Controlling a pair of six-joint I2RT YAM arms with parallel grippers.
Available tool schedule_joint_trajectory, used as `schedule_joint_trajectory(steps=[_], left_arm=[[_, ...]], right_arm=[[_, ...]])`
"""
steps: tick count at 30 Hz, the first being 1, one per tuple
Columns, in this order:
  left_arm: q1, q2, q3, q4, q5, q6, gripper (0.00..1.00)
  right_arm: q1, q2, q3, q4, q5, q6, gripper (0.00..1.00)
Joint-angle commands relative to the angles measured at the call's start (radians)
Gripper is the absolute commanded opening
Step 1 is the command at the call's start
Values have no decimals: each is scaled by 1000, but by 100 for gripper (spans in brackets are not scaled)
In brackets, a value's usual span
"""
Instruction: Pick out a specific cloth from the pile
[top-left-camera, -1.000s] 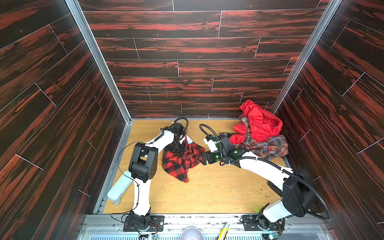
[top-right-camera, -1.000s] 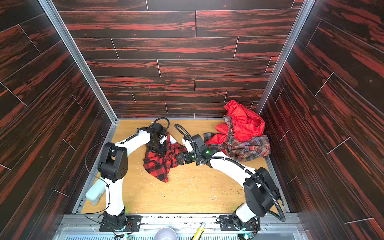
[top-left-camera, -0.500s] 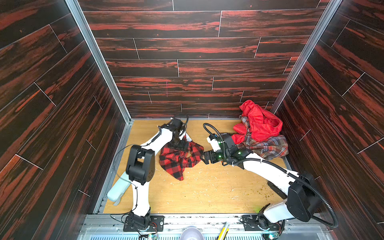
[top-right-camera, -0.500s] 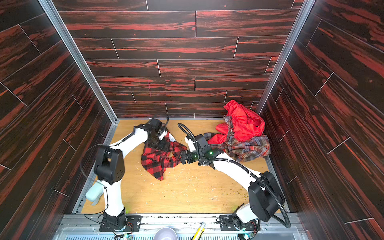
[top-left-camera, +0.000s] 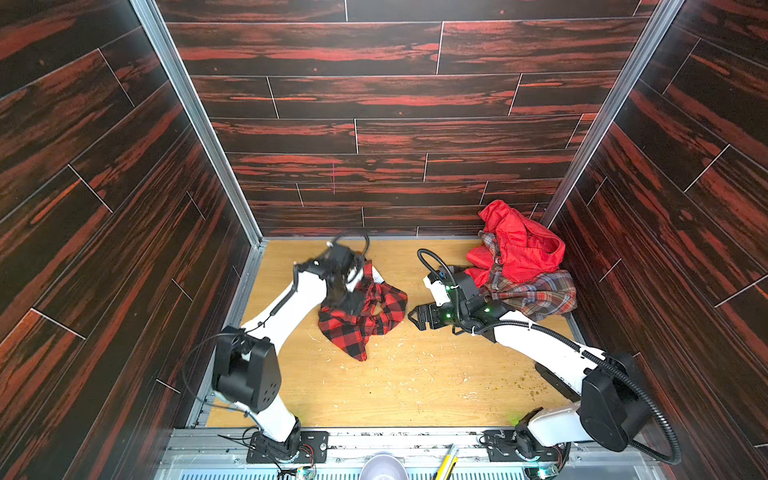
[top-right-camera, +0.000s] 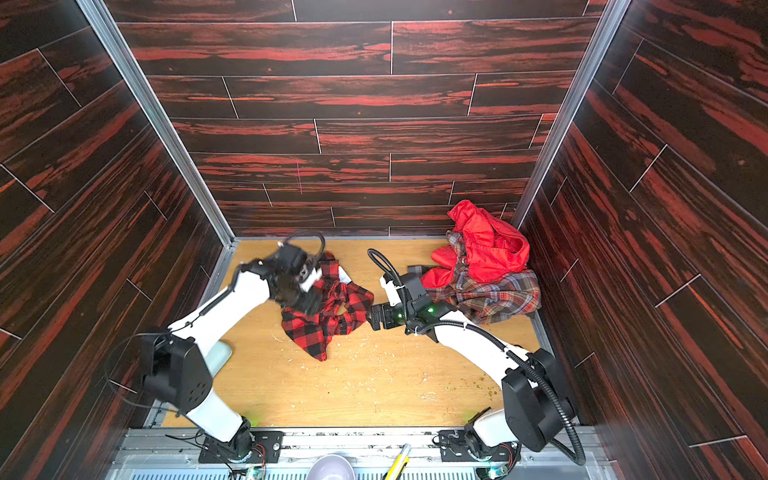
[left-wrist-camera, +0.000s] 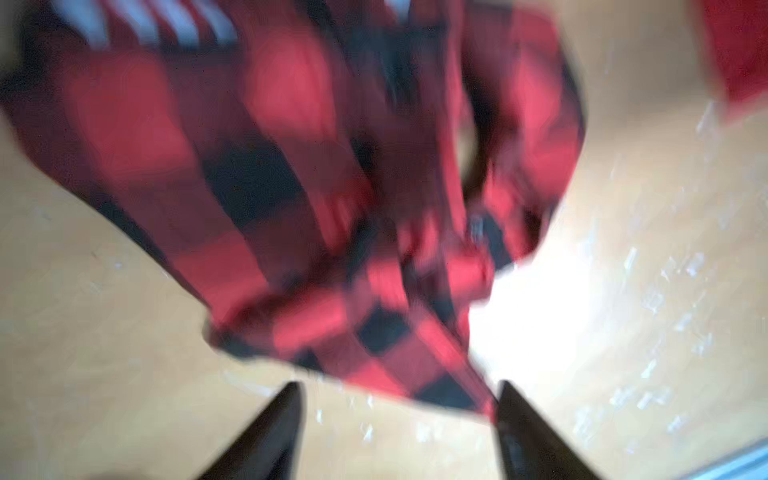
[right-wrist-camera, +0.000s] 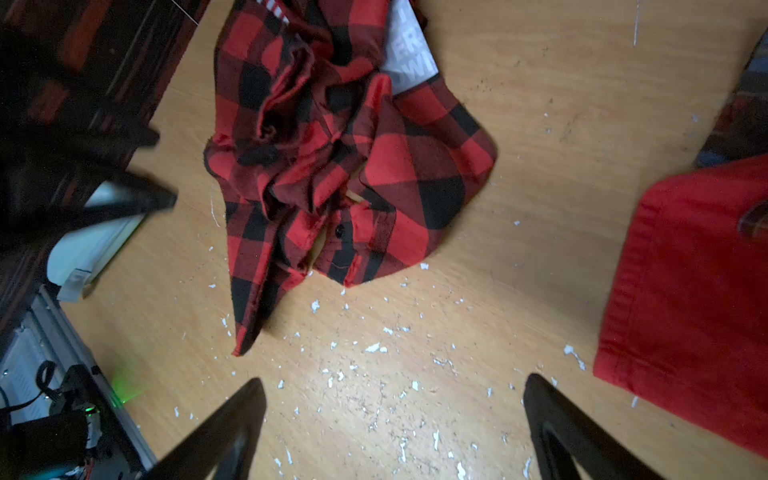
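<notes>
- Left pincer (left-wrist-camera: 399, 385) is hovering with jaws apart, gripping nothing; the cloth (top-left-camera: 365, 316) is lying crumpled on the tabletop (top-left-camera: 395, 386) just ahead of its tips.
- Right pincer (right-wrist-camera: 394, 380) is gaping wide, empty, facing the cloth, with the pile (top-left-camera: 523, 270) sitting beside it.

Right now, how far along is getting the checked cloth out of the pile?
Done: the checked cloth lies alone on the table, clear of the pile in the far right corner. In hand: nothing; the left gripper at its edge and the right gripper facing it both stand open and empty. Left: seemingly only pulling the arms back.
</notes>
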Motion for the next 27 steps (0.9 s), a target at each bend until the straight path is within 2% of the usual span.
schedule_joint_trajectory(steps=[1,5,10,14,18,27], left_arm=[[-74,-57,-105,-52,-20,-35,69],[-155,-78,-199,36,-43,-102,67],[-209,-24,-269,89,-68,-141,67],[-221,9,-303,138,-86,-156,65],[-227,30,-301,145,-158,-172,58],[-229,52,-340,210,-196,-204,44]], right_arm=[[-6,-27,0,8,-21,6,98],[-10,-13,19,5,-28,0,98],[-12,-13,27,-4,-25,-3,98],[-17,-20,12,-2,-23,2,97],[-23,-28,4,-2,-19,3,97],[-44,-36,-4,6,-26,5,98]])
